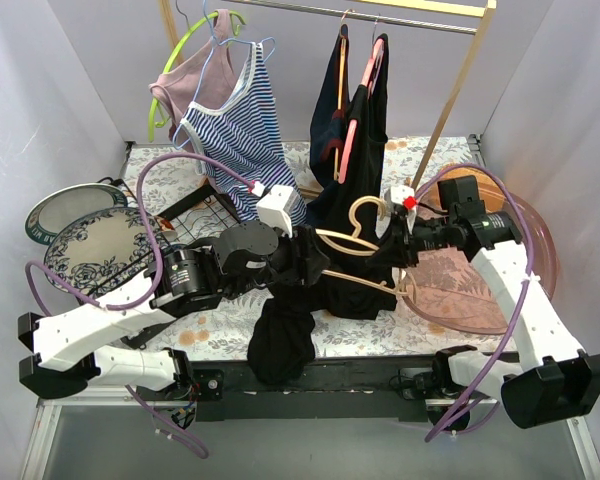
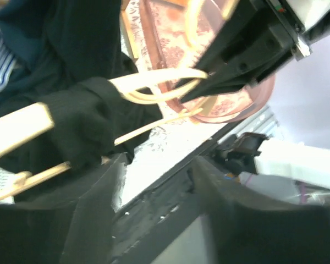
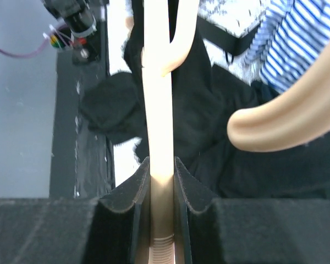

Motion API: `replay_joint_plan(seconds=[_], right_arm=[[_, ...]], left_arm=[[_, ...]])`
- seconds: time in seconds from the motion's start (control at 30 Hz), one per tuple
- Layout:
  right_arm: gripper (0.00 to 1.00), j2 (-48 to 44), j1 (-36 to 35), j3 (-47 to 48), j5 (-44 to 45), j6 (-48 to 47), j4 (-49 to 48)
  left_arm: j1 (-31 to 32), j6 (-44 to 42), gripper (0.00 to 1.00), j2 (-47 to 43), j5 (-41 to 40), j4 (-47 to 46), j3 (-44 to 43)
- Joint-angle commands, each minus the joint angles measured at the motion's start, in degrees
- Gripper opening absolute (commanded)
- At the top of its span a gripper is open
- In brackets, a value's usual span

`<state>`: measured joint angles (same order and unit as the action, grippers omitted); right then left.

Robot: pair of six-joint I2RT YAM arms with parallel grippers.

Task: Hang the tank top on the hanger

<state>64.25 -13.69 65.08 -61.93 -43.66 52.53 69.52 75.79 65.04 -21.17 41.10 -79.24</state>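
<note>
While my right fingers (image 3: 126,192) pinch tight on the pale hanger (image 3: 157,82) rod, my left fingers (image 2: 236,220) stand apart, gripping nothing I can see; the black tank top (image 2: 80,124) bunches over the hanger arm just beyond them, trailing off the tabletop (image 1: 380,335) edge.

- Your left arm (image 1: 90,335) and right arm (image 1: 528,300) are built of white boxy links and black round joints.
- You'll see a purple cable (image 1: 152,215) looping along each arm.
- Each wrist carries a white camera block (image 1: 276,207), the right one with a small red mark.
- Your left gripper (image 2: 157,165) has broad matt-black fingers (image 2: 242,220).
- Your right gripper (image 3: 162,162) has black fingers (image 3: 126,198) with grainy faces and thin flat pads.
</note>
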Motion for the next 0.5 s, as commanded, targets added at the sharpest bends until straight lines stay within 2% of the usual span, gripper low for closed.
replay_joint_plan(seconds=[0.0, 0.07, 0.1, 0.23, 0.4, 0.47], right_arm=[[0.01, 2.5, -2.4, 5.1, -5.5, 9.6, -8.1], [0.01, 3.2, -3.1, 6.9, -5.5, 9.7, -8.0], [0.01, 3.4, -3.4, 7.1, -5.4, 9.9, -8.2], [0.01, 2.8, -4.6, 6.3, -4.1, 9.2, -9.2], [0.01, 1.8, -6.7, 3.1, -1.0, 4.5, -8.1], [0.01, 1.7, -7.0, 3.5, 1.5, -0.3, -4.9]], left_arm=[[-0.1, -2.6, 0.77, 0.5, 2.1, -1.0, -1.9], [-0.1, -4.8, 0.86, 0.1, 4.4, 0.2, -3.4], [-0.1, -8.6, 0.91, -1.4, 6.0, 0.3, -3.6], [-0.1, -18.4, 0.95, -6.1, 11.3, 0.0, -5.8], [-0.1, -28.0, 0.97, -6.7, 10.7, 5.6, -14.4], [-0.1, -32.0, 0.98, -5.4, 10.4, 8.4, -16.6]])
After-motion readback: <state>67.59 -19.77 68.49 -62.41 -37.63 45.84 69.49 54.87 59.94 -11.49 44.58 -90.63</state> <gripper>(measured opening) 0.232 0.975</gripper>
